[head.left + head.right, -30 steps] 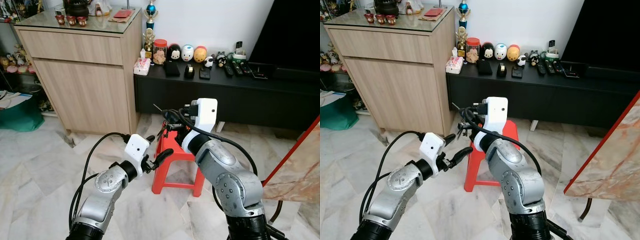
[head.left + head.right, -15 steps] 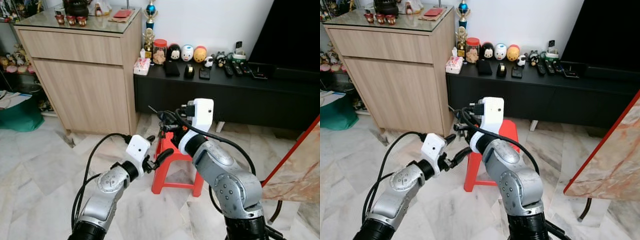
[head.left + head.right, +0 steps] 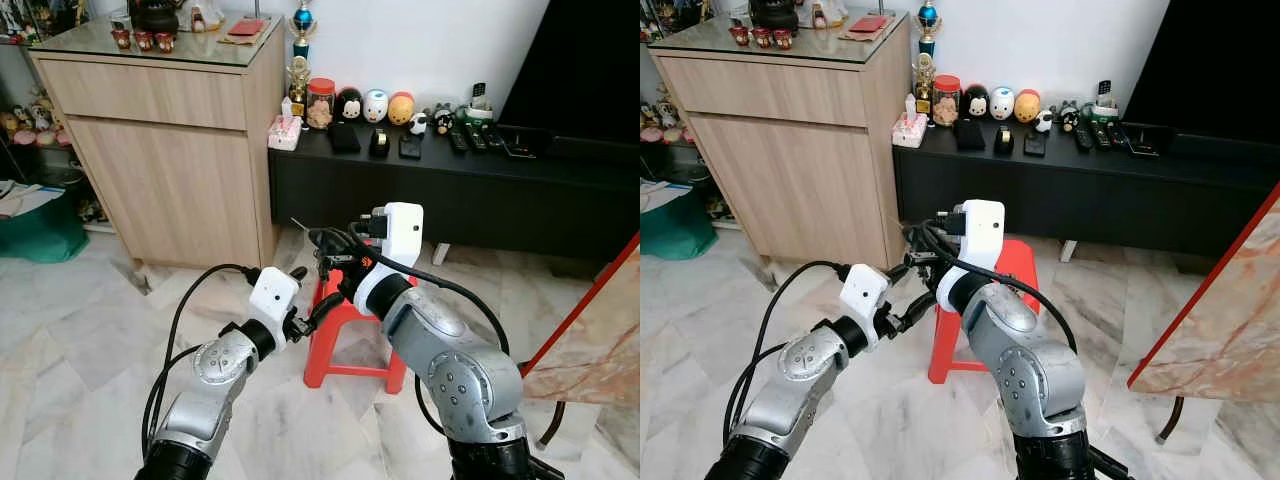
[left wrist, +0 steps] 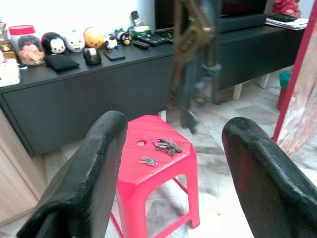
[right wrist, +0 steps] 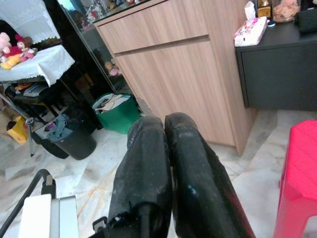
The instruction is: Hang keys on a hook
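The keys (image 4: 167, 145) lie on the red stool (image 4: 148, 171) at frame centre. The left tool (image 4: 171, 168) gapes wide and empty before it; the right tool (image 5: 166, 148) is pressed closed, holding another bunch of keys.

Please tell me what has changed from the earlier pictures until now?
The right tool has swung a little toward the robot's left, above the red stool. The left tool stays open beside it, and the keys still lie on the stool.

keys (image 4: 167, 146) on stool (image 4: 158, 168), frame centre | cabinet (image 3: 170, 130) upper left | bench (image 3: 450, 190) behind stool
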### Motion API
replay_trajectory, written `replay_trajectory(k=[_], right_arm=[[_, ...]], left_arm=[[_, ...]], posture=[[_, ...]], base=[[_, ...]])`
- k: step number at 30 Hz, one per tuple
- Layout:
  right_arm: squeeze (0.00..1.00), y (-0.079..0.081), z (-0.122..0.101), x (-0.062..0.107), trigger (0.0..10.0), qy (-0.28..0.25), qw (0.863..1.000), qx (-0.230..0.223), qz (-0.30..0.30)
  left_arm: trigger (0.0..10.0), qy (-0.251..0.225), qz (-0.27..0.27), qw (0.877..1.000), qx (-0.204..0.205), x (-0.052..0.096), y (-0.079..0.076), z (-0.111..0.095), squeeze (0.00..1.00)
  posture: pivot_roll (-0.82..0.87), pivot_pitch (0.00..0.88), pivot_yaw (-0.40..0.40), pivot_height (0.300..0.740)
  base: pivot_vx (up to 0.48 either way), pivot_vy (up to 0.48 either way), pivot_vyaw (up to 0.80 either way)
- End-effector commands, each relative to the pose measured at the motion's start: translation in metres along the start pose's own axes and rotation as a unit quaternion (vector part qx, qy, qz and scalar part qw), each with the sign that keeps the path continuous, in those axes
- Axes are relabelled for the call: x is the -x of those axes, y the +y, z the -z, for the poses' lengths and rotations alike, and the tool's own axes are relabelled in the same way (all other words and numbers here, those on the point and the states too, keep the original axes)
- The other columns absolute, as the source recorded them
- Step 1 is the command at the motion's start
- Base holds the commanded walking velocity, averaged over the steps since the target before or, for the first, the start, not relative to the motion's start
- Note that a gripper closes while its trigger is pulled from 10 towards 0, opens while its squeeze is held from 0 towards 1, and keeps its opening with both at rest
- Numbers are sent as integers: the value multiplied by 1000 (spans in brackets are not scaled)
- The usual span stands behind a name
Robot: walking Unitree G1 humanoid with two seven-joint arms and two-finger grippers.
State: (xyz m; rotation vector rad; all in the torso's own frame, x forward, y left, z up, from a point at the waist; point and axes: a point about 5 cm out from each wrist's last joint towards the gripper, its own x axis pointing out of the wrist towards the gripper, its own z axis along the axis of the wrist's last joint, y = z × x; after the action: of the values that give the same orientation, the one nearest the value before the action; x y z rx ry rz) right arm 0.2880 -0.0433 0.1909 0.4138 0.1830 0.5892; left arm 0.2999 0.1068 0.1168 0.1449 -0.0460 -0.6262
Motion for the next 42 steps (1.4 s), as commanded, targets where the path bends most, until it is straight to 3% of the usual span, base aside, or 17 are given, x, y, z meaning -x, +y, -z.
replay_trajectory(k=[1,2,9,10,11,12,42], right_arm=[[0,7,-4,2,10000,-12,1000,-6,-9],[0,7,-4,2,10000,-12,1000,-7,-9],[0,7,-3,2,10000,-13,1000,-14,-11],[0,7,-3,2,10000,-12,1000,-15,-11],[0,7,-3,2,10000,-12,1000,-15,-11],[0,7,-3,2,10000,-12,1000,-15,-11],[0,6,-2,1,10000,-10,1000,-23,-7]], left_arm=[[10000,-4,-5,1000,-7,-3,3,-2,0],[4627,-4,-6,1000,-6,-3,3,-2,0],[4353,-5,-12,1000,-3,-2,4,-1,0],[2000,-5,-12,1000,-2,-2,5,-1,0],[2000,-5,-12,1000,-2,-2,5,-2,0],[0,-6,-13,1000,-2,-3,5,-2,0],[0,-9,-14,1000,5,0,6,-1,0]], posture=[[10,0,-112,740],[11,0,-112,740],[12,0,-113,740],[13,0,-113,740],[13,0,-113,740],[13,0,-113,740],[17,0,-116,740]], base=[[0,0,0],[0,0,0],[0,0,0],[0,0,0],[0,0,0],[0,0,0],[0,0,0]])
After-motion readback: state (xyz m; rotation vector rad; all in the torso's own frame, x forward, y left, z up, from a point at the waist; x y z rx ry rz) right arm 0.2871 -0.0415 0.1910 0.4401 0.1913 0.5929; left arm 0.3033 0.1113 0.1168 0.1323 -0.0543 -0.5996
